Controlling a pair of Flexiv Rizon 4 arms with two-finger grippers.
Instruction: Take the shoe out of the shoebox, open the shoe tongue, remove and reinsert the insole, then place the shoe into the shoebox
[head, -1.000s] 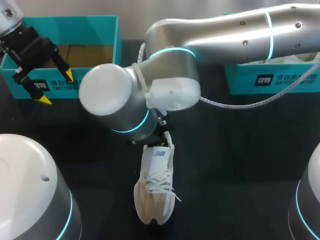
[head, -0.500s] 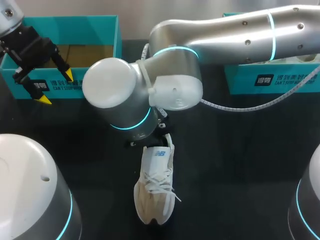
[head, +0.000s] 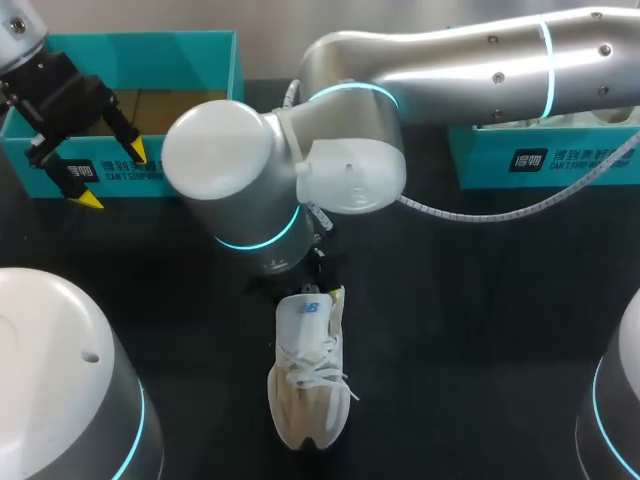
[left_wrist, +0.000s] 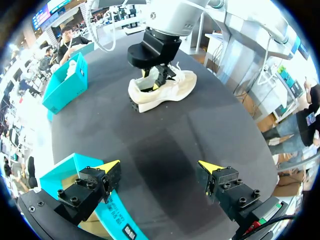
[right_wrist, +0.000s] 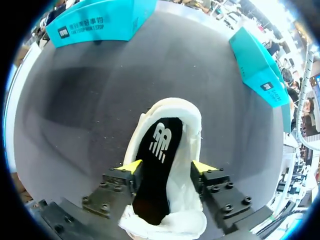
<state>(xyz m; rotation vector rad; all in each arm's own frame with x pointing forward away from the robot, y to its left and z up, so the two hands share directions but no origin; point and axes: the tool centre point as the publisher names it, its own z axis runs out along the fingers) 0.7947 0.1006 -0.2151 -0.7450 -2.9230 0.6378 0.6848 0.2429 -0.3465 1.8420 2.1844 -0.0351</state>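
A cream sneaker lies on the black table, toe toward the near edge, laces loosened. Its tongue stands raised. My right gripper hovers open over the shoe's mouth, one yellow tip on each side of the collar. The black insole lies inside the shoe, between those tips and below them. My left gripper hangs open and empty at the front wall of the teal shoebox, far from the shoe. From the left wrist view, the shoe sits ahead under my right gripper.
A second teal box stands at the back right, also seen as the second teal box in the left wrist view. Bare black table surrounds the shoe. My right arm spans the back of the table.
My right gripper has gone from shut to open above the shoe's mouth and its wrist has shifted slightly. The tongue has swung a little to the left. The left arm has stayed still.
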